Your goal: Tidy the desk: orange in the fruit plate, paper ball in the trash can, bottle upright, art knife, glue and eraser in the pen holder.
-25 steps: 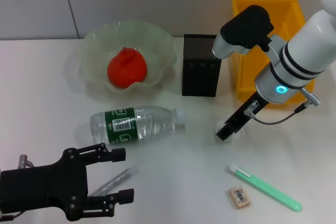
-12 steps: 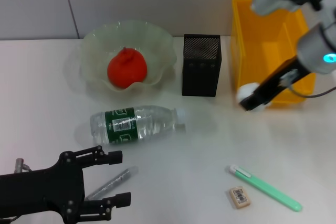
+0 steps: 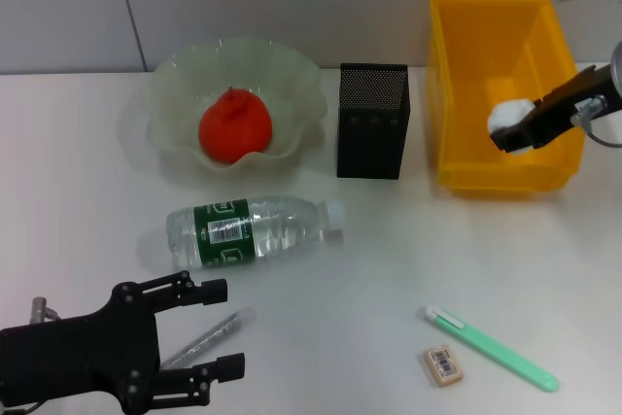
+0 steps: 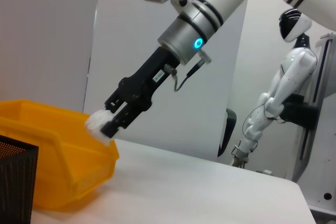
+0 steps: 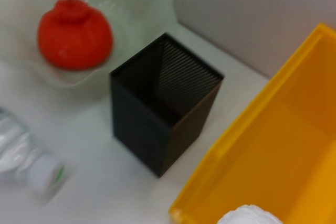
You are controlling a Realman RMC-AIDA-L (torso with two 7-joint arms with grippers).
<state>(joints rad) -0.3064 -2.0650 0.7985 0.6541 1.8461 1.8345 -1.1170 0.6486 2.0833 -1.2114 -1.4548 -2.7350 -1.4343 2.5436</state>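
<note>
My right gripper [image 3: 515,133] is opening to release the white paper ball [image 3: 507,119] above the yellow trash can [image 3: 486,65]; the left wrist view shows that gripper [image 4: 109,124] and the ball [image 4: 97,123] over the can's rim [image 4: 58,129]. The orange [image 3: 233,125] sits in the fruit plate [image 3: 175,75]. A clear bottle [image 3: 253,230] lies on its side. The green art knife [image 3: 491,347] and the eraser [image 3: 444,364] lie at the front right. My left gripper [image 3: 219,329] stands open at the front left, with the glue [image 3: 206,337] lying on the table below its fingers.
The black mesh pen holder [image 3: 373,133] stands between the plate and the trash can, and it looks empty in the right wrist view [image 5: 163,103]. The bottle's cap end [image 5: 50,174] lies near the holder.
My right gripper lifted the paper ball off the table and carried it right and back, to above the trash can. The left gripper stayed about where it was.
</note>
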